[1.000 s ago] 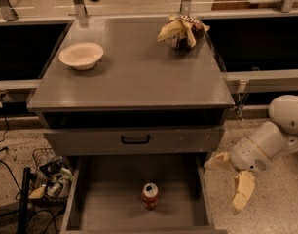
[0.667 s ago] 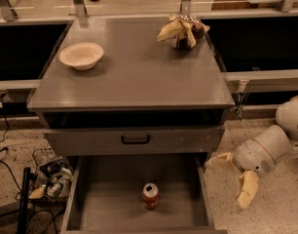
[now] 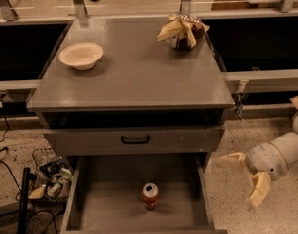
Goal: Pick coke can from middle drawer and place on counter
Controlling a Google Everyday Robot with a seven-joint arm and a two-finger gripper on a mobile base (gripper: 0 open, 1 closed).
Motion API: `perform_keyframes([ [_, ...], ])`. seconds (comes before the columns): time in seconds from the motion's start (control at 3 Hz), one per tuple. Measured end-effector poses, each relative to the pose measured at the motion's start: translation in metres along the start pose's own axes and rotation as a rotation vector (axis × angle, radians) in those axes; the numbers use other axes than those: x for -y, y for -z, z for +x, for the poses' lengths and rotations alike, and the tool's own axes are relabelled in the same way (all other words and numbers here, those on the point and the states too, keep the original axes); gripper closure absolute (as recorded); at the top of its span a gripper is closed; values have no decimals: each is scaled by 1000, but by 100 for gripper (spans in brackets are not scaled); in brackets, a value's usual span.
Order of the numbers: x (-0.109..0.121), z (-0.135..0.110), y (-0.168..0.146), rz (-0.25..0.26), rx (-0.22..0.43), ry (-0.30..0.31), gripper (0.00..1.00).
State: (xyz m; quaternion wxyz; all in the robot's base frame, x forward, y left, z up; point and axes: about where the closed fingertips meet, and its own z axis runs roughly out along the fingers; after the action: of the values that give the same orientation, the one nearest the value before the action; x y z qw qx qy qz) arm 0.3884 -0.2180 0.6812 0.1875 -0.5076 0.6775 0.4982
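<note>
The coke can [image 3: 150, 196], red with a silver top, stands upright on the grey floor of the open middle drawer [image 3: 110, 204], near its front middle. The counter [image 3: 134, 72] is the broad grey cabinet top above it. My gripper [image 3: 242, 179] is at the lower right, outside the drawer's right wall and well to the right of the can. Its two cream fingers [image 3: 258, 188] are spread apart and hold nothing.
A cream bowl [image 3: 81, 55] sits at the counter's left. A brown-and-yellow snack bag [image 3: 182, 30] lies at its back right. A closed drawer front with a black handle [image 3: 135, 140] is above the open drawer. A wire basket and cables [image 3: 49, 177] lie on the floor at left.
My gripper and arm have drifted a little to the right and down, away from the drawer. The can, bowl and bag have not moved.
</note>
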Motion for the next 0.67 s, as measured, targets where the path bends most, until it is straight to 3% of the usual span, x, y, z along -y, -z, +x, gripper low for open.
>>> perform_keyframes([
  [0.33, 9, 17, 16, 14, 69, -27, 0],
  [0.67, 36, 49, 19, -14, 163, -82, 0],
])
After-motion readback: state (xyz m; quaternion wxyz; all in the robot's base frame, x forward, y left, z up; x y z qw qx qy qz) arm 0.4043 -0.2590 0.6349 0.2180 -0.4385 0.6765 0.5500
